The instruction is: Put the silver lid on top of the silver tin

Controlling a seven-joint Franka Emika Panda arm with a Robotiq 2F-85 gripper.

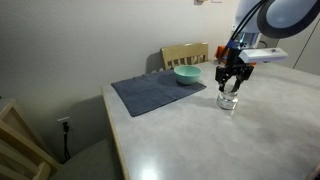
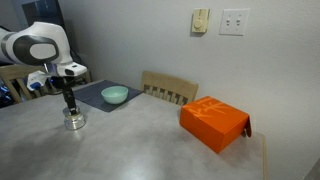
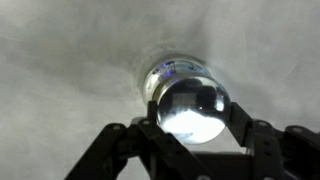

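**Lid over the tin: square it up before letting go**

The gripper (image 3: 193, 122) hangs low over the table (image 1: 170, 135), jaws drawn in on the rim of the silver lid (image 3: 196, 104), pinching it edge to edge. Just beneath, the silver tin (image 3: 167, 70) peeks out on one side in the wrist view, so not quite centred, I'd say. Nudge across, keep the lid level, ease down until it seats, then open. The teal bowl (image 1: 187, 75) sits well apart.
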